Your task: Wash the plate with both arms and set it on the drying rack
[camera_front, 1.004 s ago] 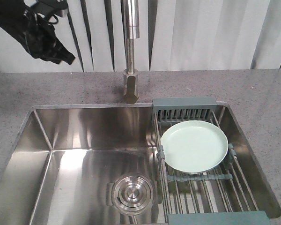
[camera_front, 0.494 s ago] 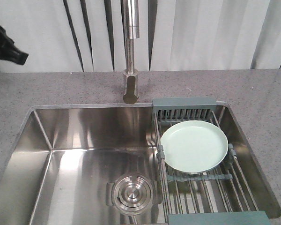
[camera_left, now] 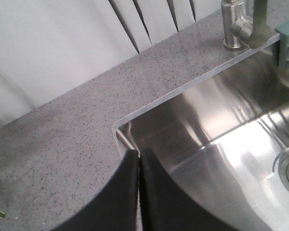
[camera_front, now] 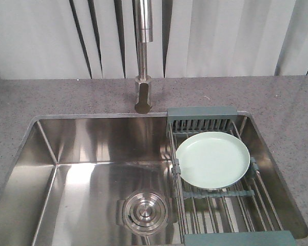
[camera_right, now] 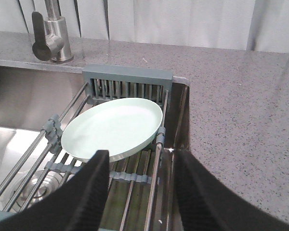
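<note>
Exterior front-facing view: the plate [camera_front: 212, 159] is seen lying flat on the drying rack [camera_front: 223, 177] across the sink [camera_front: 82, 154]. The left tool [camera_left: 138, 159] is pressed together; the right tool [camera_right: 142, 168] is spread apart.

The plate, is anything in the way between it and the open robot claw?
Nothing visible is. In the right wrist view the right gripper hangs open some way from the plate, with only bare rods of the drying rack between them. The plate already lies on that rack.
</note>
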